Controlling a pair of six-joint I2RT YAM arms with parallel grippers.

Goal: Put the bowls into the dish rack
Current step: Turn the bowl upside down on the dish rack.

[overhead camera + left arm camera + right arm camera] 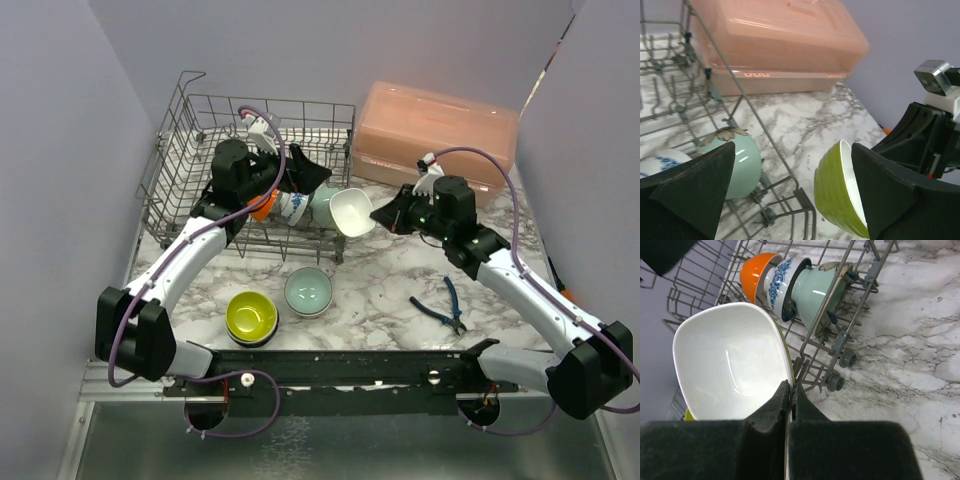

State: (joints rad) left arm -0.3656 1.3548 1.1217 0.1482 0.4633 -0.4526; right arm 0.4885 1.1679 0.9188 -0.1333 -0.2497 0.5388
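The dish rack (190, 150) stands at the back left. An orange bowl (262, 207), a blue-patterned bowl (290, 208) and a pale teal bowl (322, 203) stand on edge in its front row. My left gripper (298, 172) hangs open above them, holding nothing. My right gripper (791, 387) is shut on the rim of a tilted bowl (730, 360), white inside and green outside (840, 192), just outside the rack's right front corner (840, 335). On the table sit a lime-yellow bowl (252, 315), stacked on a dark one, and a pale teal bowl (308, 291).
A pink lidded plastic box (435, 135) stands at the back right, close beside the rack. Blue-handled pliers (440, 305) lie on the marble top under my right arm. Purple walls close in both sides and the back.
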